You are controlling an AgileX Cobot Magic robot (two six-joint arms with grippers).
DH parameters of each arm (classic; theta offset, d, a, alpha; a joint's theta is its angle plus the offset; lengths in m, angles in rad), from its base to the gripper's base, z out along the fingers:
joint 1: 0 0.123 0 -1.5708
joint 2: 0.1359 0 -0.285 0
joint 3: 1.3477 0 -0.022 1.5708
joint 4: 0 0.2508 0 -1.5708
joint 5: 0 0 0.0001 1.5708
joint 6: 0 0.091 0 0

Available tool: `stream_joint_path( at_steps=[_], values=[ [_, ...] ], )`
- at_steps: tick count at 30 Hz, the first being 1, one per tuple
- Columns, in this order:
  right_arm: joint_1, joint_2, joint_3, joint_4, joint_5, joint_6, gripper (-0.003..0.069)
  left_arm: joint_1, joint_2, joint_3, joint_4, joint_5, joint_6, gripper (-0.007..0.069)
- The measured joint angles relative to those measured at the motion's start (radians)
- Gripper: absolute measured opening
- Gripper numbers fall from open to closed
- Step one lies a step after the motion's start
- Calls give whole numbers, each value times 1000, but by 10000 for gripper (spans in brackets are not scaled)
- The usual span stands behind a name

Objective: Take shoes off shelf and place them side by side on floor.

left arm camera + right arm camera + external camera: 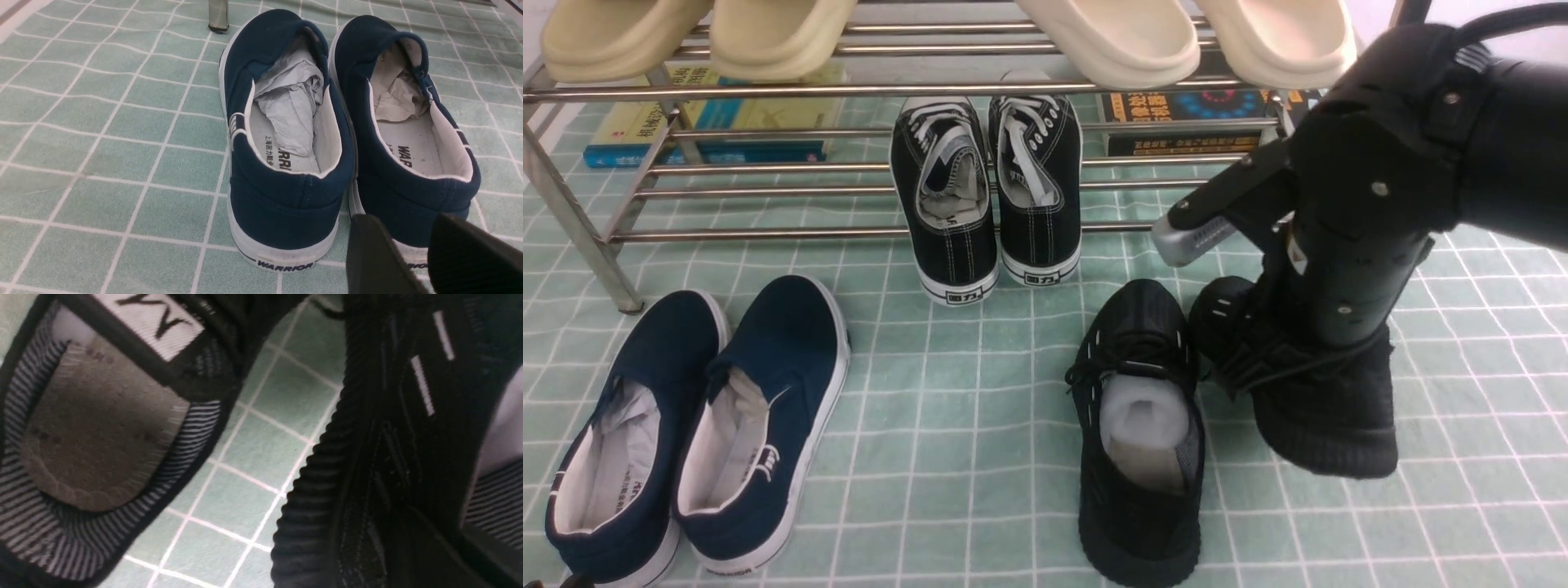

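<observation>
Two black knit shoes are down off the shelf (768,88), one on the pale green gridded floor (980,384), the other held just above it. One shoe (1137,433) lies flat with white stuffing showing. The other shoe (1327,416) hangs just to its right, turned at an angle, toe towards the shelf. My right gripper (1319,339) reaches down into it and is shut on its side wall (388,457); the fingers are hidden by dark knit. The first shoe's opening (98,428) shows beside it with a strip of floor between. My left gripper (404,223) is open, just behind the heel of a navy slip-on.
A pair of navy slip-ons (698,425) lies on the floor at the left. Black canvas sneakers (988,196) stand on the shelf's lower rods, cream slippers (1111,37) on the top tier. Books (703,135) lie behind the rods. A shelf leg (596,253) stands at the left.
</observation>
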Motion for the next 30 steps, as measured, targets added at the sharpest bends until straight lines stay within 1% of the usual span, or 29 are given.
stream_joint_path(
  at_steps=[4,16,24,30],
  values=[
    [0,10,0,18,14,1,22,0,0,0,0,0,0,239],
    [0,19,-1,8,43,19,25,0,0,0,0,0,0,239],
    [0,95,-1,48,56,23,31,0,0,0,0,0,0,239],
    [0,107,-1,86,50,26,38,0,0,0,0,0,0,239]
  ],
)
